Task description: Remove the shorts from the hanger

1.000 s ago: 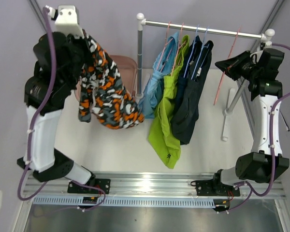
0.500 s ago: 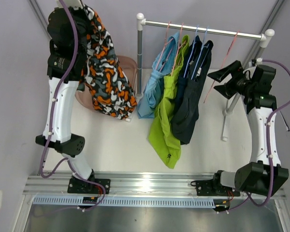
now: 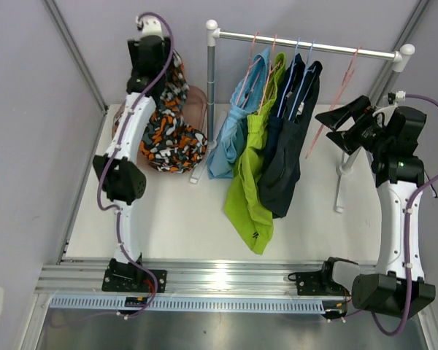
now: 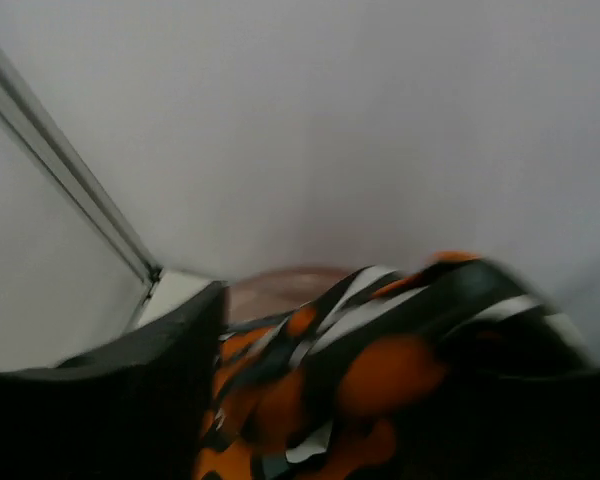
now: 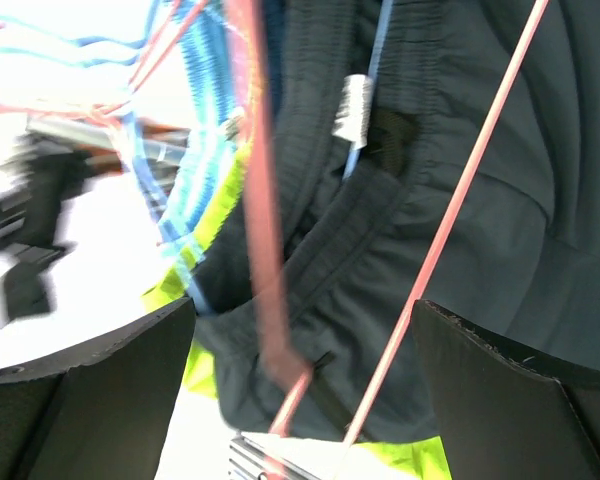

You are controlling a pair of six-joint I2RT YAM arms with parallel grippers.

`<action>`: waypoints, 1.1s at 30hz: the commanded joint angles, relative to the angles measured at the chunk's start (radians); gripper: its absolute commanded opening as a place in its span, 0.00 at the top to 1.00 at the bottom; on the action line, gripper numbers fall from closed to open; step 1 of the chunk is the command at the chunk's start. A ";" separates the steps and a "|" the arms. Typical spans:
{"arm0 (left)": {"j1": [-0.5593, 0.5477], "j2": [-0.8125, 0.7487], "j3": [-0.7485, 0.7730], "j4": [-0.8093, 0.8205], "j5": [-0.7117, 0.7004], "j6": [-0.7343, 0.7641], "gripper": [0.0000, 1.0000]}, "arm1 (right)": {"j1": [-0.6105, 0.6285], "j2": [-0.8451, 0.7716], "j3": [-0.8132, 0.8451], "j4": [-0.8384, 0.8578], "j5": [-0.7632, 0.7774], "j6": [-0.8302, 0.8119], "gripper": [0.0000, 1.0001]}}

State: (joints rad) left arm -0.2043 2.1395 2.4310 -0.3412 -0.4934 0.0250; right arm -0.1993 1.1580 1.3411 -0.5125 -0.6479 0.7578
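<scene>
The orange-black-white patterned shorts (image 3: 171, 135) are still dropping into the pink basket (image 3: 198, 98) at the back left. My left gripper (image 3: 157, 62) hangs just above them, open. In the left wrist view the patterned shorts (image 4: 380, 375) still show between the spread fingers of my left gripper (image 4: 330, 400). Light blue shorts (image 3: 237, 124), lime green shorts (image 3: 250, 186) and dark navy shorts (image 3: 288, 142) hang on hangers from the rail (image 3: 314, 45). My right gripper (image 3: 325, 124) is open beside an empty pink hanger (image 3: 343, 84). That hanger (image 5: 450, 220) runs loose between the jaws of my right gripper (image 5: 305, 380).
The white rack has an upright post (image 3: 212, 80) next to the basket and a slanted leg with a foot (image 3: 342, 182) at the right. Grey walls close in behind and on the left. A metal rail (image 3: 226, 281) carries both arm bases.
My left arm swung back over the basket, lowered the patterned shorts toward it and opened. My right gripper opened, let go of the pink hanger and shifted slightly toward the front.
</scene>
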 commanded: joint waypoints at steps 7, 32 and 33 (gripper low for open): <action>-0.004 -0.118 -0.042 -0.211 0.064 -0.157 0.01 | 0.003 -0.147 0.147 -0.032 0.005 0.015 0.02; -0.121 -1.171 -1.234 -0.148 0.339 -0.228 0.01 | 0.271 0.193 0.302 0.150 0.254 0.009 0.28; -0.121 -1.184 -1.256 -0.147 0.334 -0.223 0.01 | 0.273 0.200 0.294 0.155 0.257 0.012 0.30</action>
State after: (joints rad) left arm -0.3187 1.0412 1.2041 -0.5266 -0.1856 -0.1917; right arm 0.0689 1.3540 1.5887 -0.4129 -0.4278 0.7872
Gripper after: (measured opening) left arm 0.993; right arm 0.715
